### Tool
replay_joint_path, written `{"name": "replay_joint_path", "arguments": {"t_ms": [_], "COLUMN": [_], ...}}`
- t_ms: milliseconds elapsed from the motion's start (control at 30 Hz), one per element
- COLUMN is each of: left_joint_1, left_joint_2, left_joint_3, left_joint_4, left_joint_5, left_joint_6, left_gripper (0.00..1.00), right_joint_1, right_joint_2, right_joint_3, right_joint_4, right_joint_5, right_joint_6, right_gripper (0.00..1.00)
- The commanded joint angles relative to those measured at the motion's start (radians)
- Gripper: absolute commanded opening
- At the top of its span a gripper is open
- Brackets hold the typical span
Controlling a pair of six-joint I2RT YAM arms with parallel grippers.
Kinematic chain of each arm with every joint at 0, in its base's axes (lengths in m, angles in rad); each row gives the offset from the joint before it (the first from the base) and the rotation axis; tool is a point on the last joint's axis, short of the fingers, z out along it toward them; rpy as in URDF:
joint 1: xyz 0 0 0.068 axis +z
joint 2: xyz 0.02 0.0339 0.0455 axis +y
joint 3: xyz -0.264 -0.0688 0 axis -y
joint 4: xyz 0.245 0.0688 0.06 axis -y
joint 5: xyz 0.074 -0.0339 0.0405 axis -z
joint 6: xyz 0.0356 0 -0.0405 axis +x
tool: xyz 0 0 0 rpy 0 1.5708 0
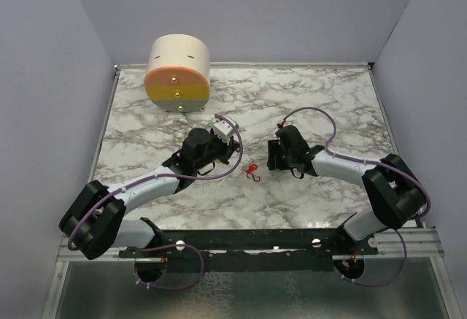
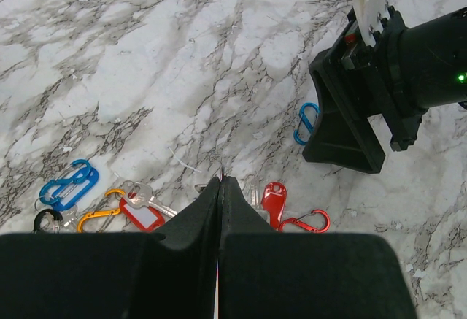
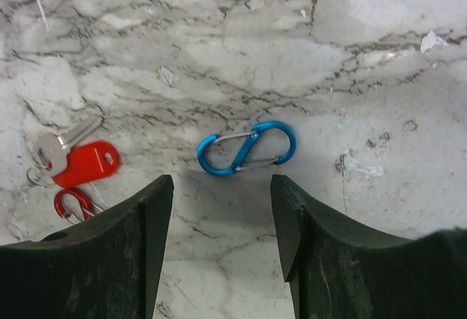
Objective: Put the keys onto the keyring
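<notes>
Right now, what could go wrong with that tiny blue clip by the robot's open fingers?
The blue clip lies flat on the marble table, just beyond the open right gripper, so closing might only push it away. The red key sits close beside one finger and could get knocked. The shut left gripper is near, so the arms might bump.

No words or numbers to read

The red plastic key tag (image 2: 131, 208) holds a white paper slip (image 2: 148, 220), but no writing can be made out on it. The big cream-and-orange round drum (image 1: 179, 73) shows no letters either.
</notes>
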Motion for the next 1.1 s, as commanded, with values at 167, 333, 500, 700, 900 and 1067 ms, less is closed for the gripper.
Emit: {"name": "replay_joint_path", "arguments": {"t_ms": [167,333,500,700,900,1067], "left_joint_1": [0.004,0.005,0.004,0.003,0.004,0.004], "left_joint_2": [0.006,0.009,0.009,0.017,0.024,0.023], "left_joint_3": [0.003,0.004,0.003,0.004,0.011,0.01], "left_joint_4": [0.016,0.015,0.016,0.016,0.016,0.016], "left_joint_5": [-0.01,-0.011,-0.014,-0.018,-0.009,-0.007], "left_joint_6": [0.0,0.003,0.005,0.006,0.002,0.0], "left_gripper": [0.0,0.0,0.0,0.0,0.0,0.0], "right_joint_1": [-0.026,-0.045,-0.062,-0.062,-0.062,-0.061], "right_joint_2": [0.068,0.111,0.162,0.177,0.156,0.153], "right_joint_3": [0.049,0.083,0.114,0.121,0.097,0.08], "right_joint_4": [0.084,0.099,0.112,0.08,0.041,0.02], "right_joint_5": [-0.059,-0.071,-0.083,-0.049,-0.006,0.017], "right_joint_6": [0.019,0.016,0.011,-0.001,-0.018,-0.03], "right_gripper": [0.57,0.57,0.57,0.57,0.53,0.48]}}
